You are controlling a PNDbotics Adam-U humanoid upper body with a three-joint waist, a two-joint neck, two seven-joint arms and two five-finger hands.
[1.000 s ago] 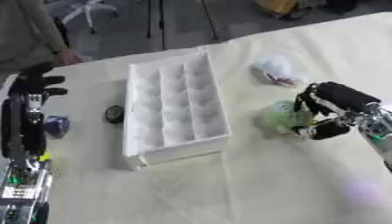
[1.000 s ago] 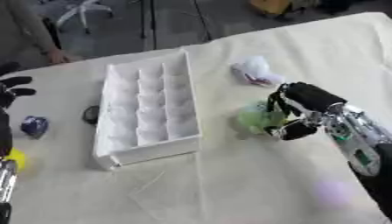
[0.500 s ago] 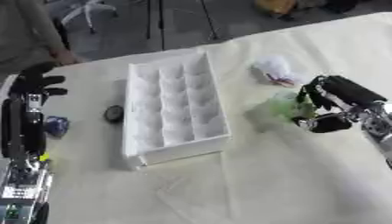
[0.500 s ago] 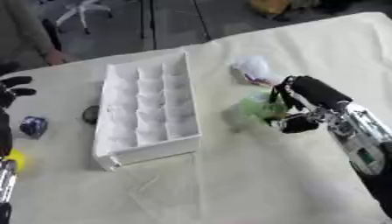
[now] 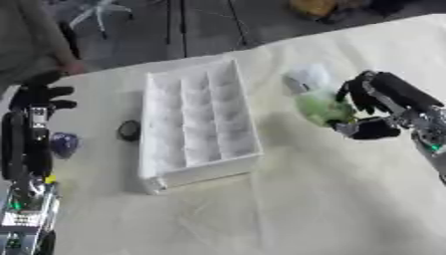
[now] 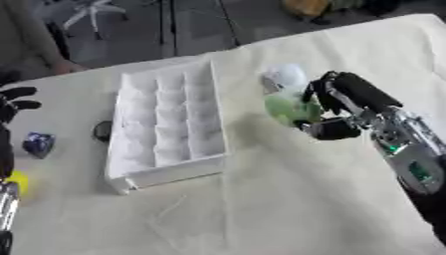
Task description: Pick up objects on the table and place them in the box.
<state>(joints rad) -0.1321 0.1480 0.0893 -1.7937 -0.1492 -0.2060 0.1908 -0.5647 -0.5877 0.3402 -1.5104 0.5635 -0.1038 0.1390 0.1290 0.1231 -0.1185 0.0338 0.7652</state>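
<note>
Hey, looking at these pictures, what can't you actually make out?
- Green thing: partly hidden by the right hand; too blurred to identify in either view.
- Small dark round thing left of the box: too small to identify.
- Left hand: cut off by the left edge in the right eye view.

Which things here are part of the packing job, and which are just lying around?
Job: white box, green thing in right hand, white bundle, dark disc, blue thing, yellow thing.
Lying about: office chair behind table; left hand idle.
</note>
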